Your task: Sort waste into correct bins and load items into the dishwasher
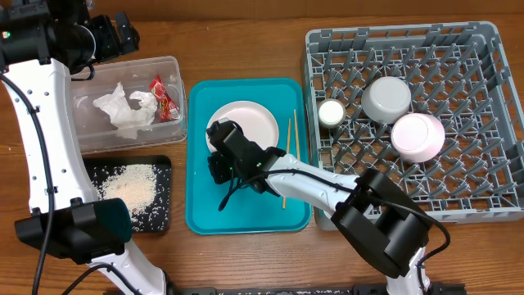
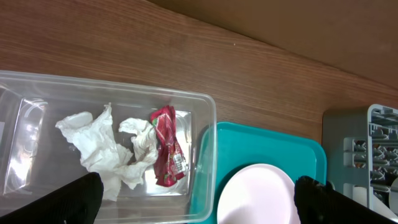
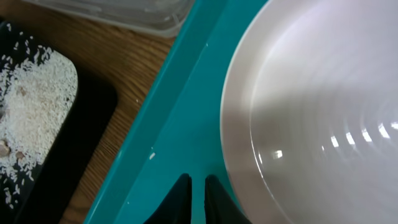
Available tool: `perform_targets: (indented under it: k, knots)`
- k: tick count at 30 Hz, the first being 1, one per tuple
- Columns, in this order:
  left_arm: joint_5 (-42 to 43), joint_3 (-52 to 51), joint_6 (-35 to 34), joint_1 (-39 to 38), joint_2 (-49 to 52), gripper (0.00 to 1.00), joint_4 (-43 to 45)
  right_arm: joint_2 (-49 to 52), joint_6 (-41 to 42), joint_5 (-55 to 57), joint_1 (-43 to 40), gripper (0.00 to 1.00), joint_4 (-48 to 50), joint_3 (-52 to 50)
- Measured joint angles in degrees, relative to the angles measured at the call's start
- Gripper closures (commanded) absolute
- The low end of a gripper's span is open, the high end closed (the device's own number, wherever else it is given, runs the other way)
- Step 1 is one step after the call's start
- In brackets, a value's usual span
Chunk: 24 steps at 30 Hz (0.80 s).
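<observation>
A pale pink plate point(image 1: 246, 123) point(image 3: 311, 112) lies in the teal tray point(image 1: 246, 217). Two chopsticks point(image 1: 291, 156) lie to its right. My right gripper point(image 1: 214, 133) point(image 3: 198, 182) hangs low over the tray floor at the plate's left rim. Its fingertips stand a narrow gap apart with nothing between them. My left gripper point(image 1: 123, 37) point(image 2: 199, 202) is wide open and empty above the clear tub point(image 1: 176, 65), which holds crumpled napkins point(image 1: 123, 111) point(image 2: 106, 149) and a red wrapper point(image 1: 166, 97) point(image 2: 166, 146). Rice scraps point(image 1: 131, 184) lie in the black tray point(image 1: 160, 209).
The grey dish rack point(image 1: 491, 197) at the right holds a grey-white bowl point(image 1: 386, 98), a pink bowl point(image 1: 417, 135) and a small white cup point(image 1: 332, 113). The teal tray sits between the bins and the rack. A few rice grains point(image 3: 152, 155) lie on the teal tray.
</observation>
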Motion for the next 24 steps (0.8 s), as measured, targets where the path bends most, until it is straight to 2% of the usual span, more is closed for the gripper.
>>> perform_targets:
  k: [9,15,18,20,24]
  knots:
    - [0.0,0.0,0.0,0.0,0.0,0.0,0.0,-1.51,-4.66,5.49,-0.31,0.9,-14.78,5.88]
    - [0.0,0.0,0.0,0.0,0.0,0.0,0.0,-3.23,-0.87,14.49,-3.15,0.88,-22.51,6.27]
    - [0.0,0.0,0.0,0.0,0.0,0.0,0.0,-3.23,2.21,16.55,-6.47,0.81,-24.9,6.27]
    - [0.0,0.0,0.0,0.0,0.0,0.0,0.0,-3.23,3.69,17.44,-8.9,0.7,-24.52,6.27]
    - [0.0,0.0,0.0,0.0,0.0,0.0,0.02,-3.23,5.51,17.64,-12.61,0.61,-23.37,6.1]
